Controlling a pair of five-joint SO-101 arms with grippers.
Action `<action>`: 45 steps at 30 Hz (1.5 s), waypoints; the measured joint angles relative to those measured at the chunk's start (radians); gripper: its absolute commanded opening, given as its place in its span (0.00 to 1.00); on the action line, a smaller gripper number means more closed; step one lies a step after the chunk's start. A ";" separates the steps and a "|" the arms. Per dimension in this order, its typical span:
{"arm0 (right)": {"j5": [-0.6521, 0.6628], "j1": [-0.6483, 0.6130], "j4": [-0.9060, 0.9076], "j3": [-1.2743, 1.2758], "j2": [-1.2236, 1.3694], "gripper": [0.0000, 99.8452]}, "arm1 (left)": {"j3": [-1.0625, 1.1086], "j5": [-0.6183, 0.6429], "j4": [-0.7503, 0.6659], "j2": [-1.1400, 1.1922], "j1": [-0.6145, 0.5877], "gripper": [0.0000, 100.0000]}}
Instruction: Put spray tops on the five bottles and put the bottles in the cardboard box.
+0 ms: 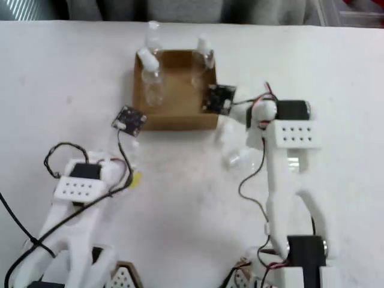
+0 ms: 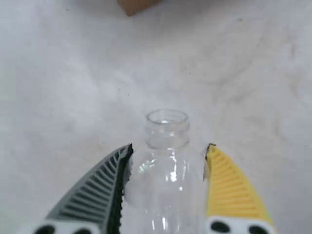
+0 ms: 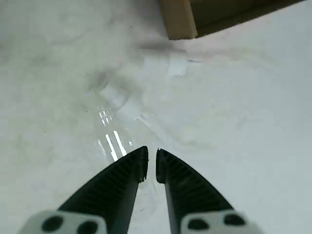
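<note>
Left end effector is clamped on the uncapped bottle, gripping the body below the shoulder with the neck free, over the surface. Right end effector is nearly closed and empty, above the lying bottle, which seems to be uncapped, near the box corner. The bottles are likely light, thin, slick plastic that dents easily, so grip mid-body, gently.

Left hand clamped, right hand pinched shut
</note>
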 measured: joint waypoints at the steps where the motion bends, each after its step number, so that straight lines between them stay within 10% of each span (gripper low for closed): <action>1: -0.031 -0.014 -0.026 -0.002 0.023 0.02 | 0.003 0.000 -0.008 0.000 0.000 0.11; 12: -0.984 -0.060 -0.232 -0.017 0.302 0.16 | 0.044 0.000 -0.077 -0.002 0.002 0.11; 27: -1.393 -0.063 -0.259 -0.157 0.462 0.16 | 0.044 0.000 -0.077 -0.002 0.002 0.11; 45: -1.475 -0.129 -0.318 -0.160 0.591 0.16 | 0.044 0.000 -0.077 -0.002 0.002 0.11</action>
